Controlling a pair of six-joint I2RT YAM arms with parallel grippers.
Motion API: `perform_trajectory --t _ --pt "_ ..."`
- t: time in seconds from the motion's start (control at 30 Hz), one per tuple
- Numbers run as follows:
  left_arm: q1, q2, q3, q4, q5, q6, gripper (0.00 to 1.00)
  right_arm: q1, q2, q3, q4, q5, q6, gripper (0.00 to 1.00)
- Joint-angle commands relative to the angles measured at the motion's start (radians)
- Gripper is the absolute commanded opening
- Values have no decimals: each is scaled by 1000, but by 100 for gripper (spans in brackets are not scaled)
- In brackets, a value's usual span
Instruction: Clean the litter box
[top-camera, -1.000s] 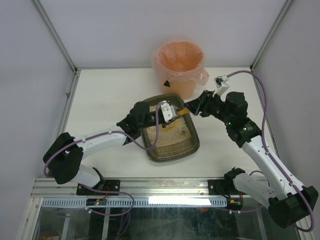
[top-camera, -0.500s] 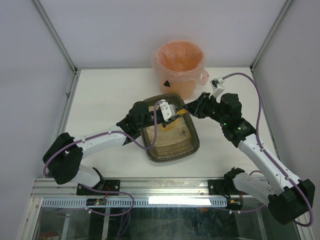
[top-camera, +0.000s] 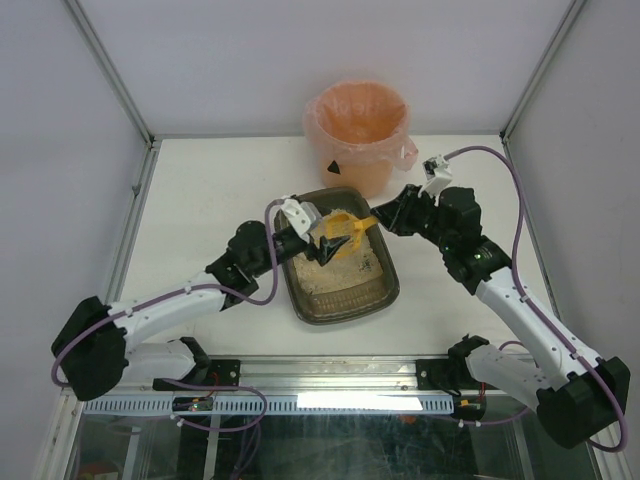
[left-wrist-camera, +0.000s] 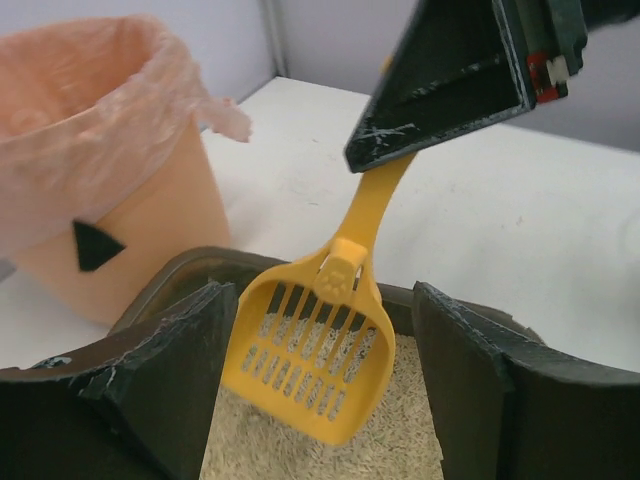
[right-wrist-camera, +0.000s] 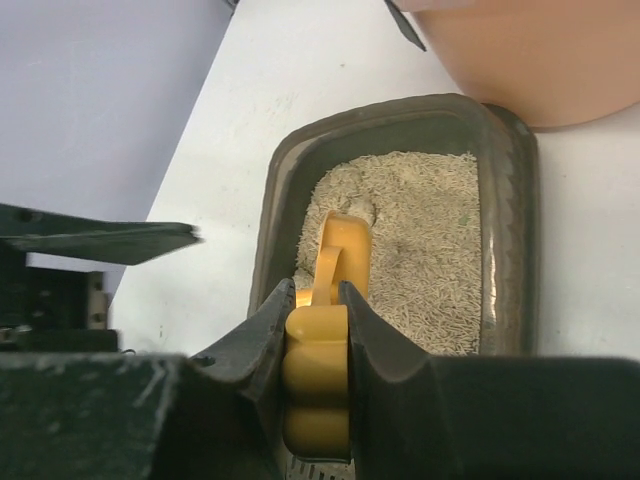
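Plastic and slidable, the litter box (top-camera: 393, 285) was judged best rim-held; left hand (left-wrist-camera: 320, 295) was released, right hand (right-wrist-camera: 313, 295) clenched on the scoop (left-wrist-camera: 310, 370).

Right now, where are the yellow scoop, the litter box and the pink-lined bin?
yellow scoop (left-wrist-camera: 308, 365): left wrist view, on its slotted head.
litter box (top-camera: 342, 315): top external view, on its near wall.
pink-lined bin (top-camera: 365, 168): top external view, on its front wall.
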Motion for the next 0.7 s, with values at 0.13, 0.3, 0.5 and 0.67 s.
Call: perform_trajectory --t 0.13,0.3,0.5,0.67 --pt "-5 -360 -158 -215 -482 -373 76 14 54 95 -5 74 -60 0" --pt "16 -446 -119 -577 -754 -633 78 48 126 148 -22 164 -81 0" --pt "106 -393 -109 -694 -627 -737 72 134 252 281 -113 353 -141 0" --pt "190 -308 -85 -712 -498 -767 69 210 333 432 -265 531 -213 0"
